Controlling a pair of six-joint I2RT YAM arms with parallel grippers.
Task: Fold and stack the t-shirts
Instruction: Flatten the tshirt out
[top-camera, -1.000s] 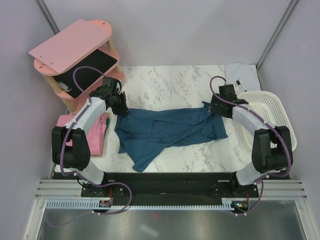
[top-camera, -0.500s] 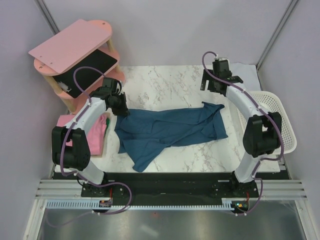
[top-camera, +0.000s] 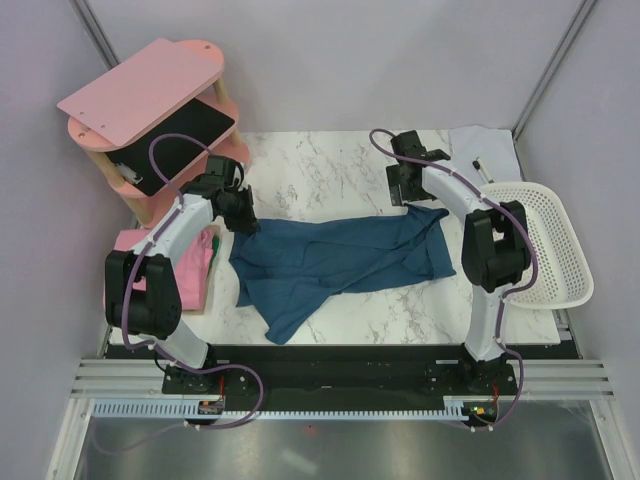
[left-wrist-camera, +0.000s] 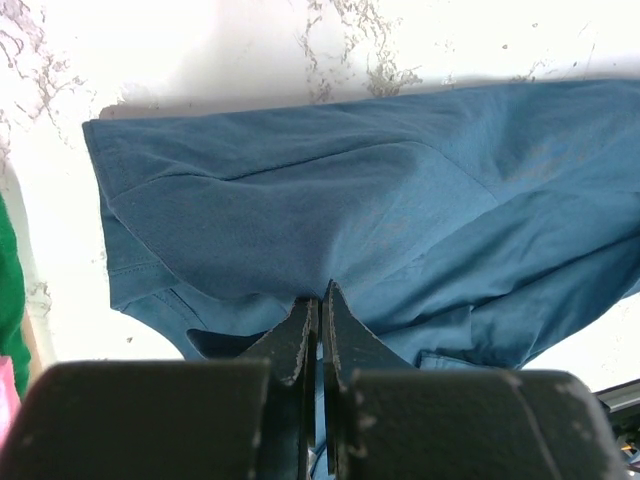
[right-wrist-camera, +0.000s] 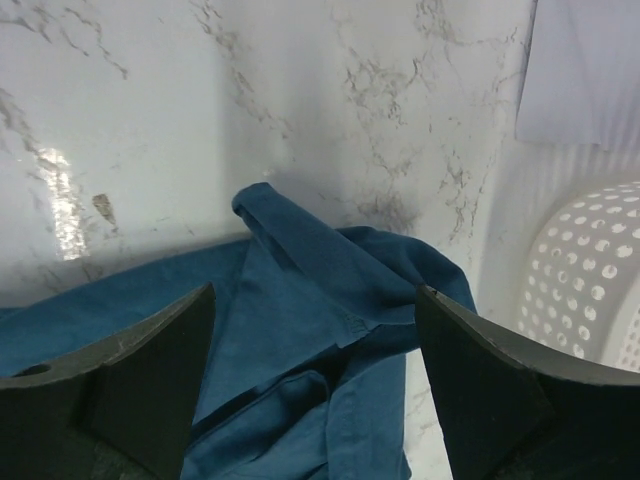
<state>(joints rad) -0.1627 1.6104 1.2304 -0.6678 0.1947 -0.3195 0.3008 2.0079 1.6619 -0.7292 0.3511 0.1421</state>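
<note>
Teal-blue t-shirt (top-camera: 340, 262) lies rumpled, long axis running left to right

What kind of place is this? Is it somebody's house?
Probably a robot test lab, not a home. A left arm and right arm are bolted by a marble table, plain walls box it in, and a teal t-shirt lies there.

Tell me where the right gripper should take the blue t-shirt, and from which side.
Grip the blue t-shirt by the folded corner at its right end, the tip pointing to the far side. Come down from above: the open right gripper hangs over it, and that layered fold looks raised enough to pinch.
</note>
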